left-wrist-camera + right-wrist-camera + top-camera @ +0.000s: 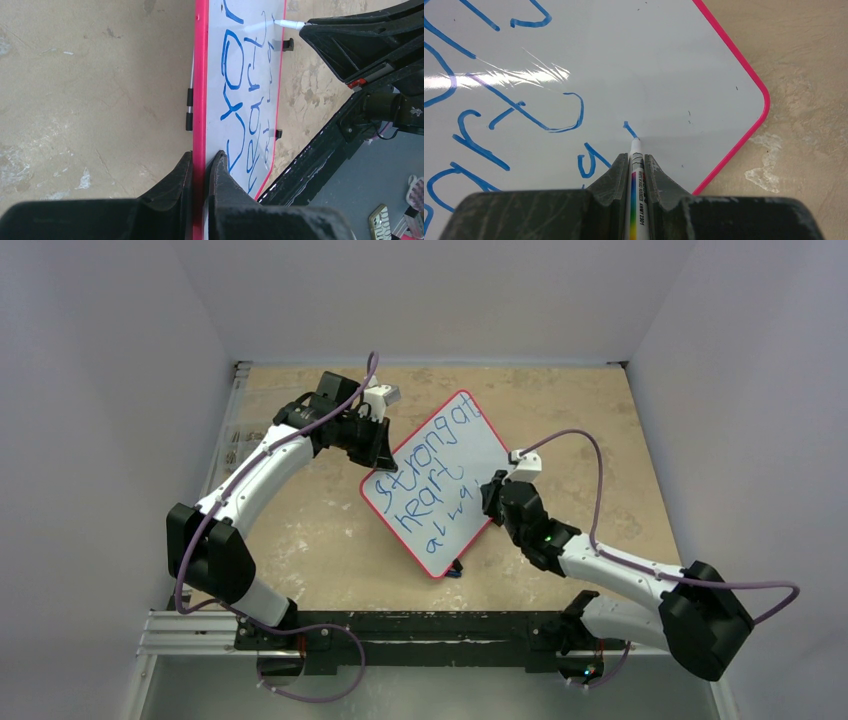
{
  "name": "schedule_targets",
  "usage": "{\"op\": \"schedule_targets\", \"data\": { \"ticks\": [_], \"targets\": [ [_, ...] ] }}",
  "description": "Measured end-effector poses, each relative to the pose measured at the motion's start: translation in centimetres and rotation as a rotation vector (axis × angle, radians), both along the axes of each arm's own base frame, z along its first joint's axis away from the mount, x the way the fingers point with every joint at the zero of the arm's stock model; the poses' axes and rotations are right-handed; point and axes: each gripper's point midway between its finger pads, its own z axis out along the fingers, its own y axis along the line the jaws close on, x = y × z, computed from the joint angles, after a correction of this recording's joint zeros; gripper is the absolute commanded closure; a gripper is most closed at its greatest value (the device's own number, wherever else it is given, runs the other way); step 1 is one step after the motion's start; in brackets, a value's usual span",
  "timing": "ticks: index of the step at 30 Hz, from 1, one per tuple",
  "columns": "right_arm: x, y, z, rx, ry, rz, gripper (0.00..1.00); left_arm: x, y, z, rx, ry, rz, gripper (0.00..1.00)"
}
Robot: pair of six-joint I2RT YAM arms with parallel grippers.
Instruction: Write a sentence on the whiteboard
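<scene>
Top external: whiteboard (470, 440) held askew mid-table between the two arms, one corner toward the far wall, one toward the bases.
Whiteboard build: rectangular, glossy white face, thin red-pink edging, rounded corners.
Sentence (425, 480): blue marker letters in slanted lines; "strong at" and "heart" legible, third line smaller, fainter and hard to read.
Table (300, 540): tan, mottled, matte, with pale worn patches.
Left gripper (202, 157): black fingers clamped on the whiteboard's edge, one finger on each face.
Right gripper (635, 157): black scuffed fingers closed on the marker (636, 200), barrel upright between them.
Marker: white barrel, rainbow stripe, small dark print too fine to read; tip touching the white face at the end of a short blue stroke, near a rounded corner.
Foot (455, 568): small, black, showing at the whiteboard's near corner.
Hidden or cut off: marker's rear end behind the fingers; most letters cropped in the right wrist view; a glare streak across some strokes; whiteboard's back face unseen. Board held up at a tilt, not flat.
</scene>
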Motion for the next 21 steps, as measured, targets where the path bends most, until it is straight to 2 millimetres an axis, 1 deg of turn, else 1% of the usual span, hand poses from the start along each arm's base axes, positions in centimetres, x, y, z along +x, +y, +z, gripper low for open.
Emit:
{"op": "schedule_targets", "data": {
  "ticks": [6, 21],
  "targets": [
    [0.1, -0.1, 0.0, -0.006, 0.003, -0.006, 1.0, 0.0, 0.0, 0.0, 0.0, 0.0, 0.0, 1.0],
    [2.0, -0.2, 1.0, -0.04, -0.005, -0.027, 1.0, 0.0, 0.0, 0.0, 0.001, 0.002, 0.0, 1.0]
  ]
}}
